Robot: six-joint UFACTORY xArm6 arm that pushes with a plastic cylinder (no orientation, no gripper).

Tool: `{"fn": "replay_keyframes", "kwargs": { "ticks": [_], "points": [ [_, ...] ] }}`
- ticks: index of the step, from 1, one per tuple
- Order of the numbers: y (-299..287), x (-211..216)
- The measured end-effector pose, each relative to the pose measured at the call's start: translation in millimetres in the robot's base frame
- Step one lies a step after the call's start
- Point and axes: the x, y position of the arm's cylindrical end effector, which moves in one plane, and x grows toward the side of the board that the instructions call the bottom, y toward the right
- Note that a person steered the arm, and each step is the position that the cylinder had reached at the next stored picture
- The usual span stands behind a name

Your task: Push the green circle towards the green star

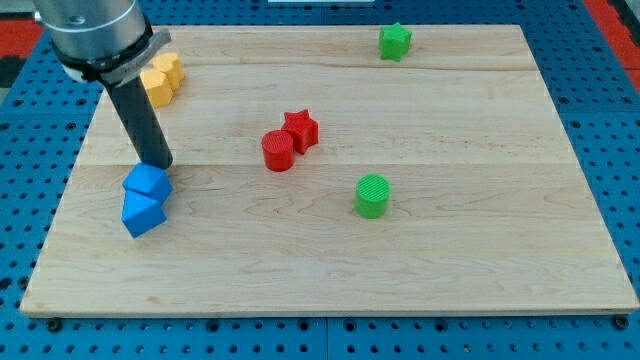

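Observation:
The green circle point(373, 195) stands on the wooden board, right of centre and toward the view's bottom. The green star point(394, 41) sits near the board's top edge, almost straight above the circle and far from it. My tip point(157, 164) is at the board's left side, touching the upper edge of a blue block point(148, 183). It is far to the left of the green circle.
A second blue block point(142, 212) touches the first from below. A red circle point(278, 151) and a red star point(300, 129) sit together at the board's centre. Two yellow blocks point(161, 79) lie at the top left, beside the arm. The board point(480, 250) rests on a blue pegboard.

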Motion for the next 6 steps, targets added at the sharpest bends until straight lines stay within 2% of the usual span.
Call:
{"fn": "replay_keyframes", "kwargs": {
  "ticks": [2,3,4,6],
  "points": [
    [131.8,81.7],
    [220.0,72.5],
    [243.2,20.2],
    [294.0,-44.1]
  ]
}}
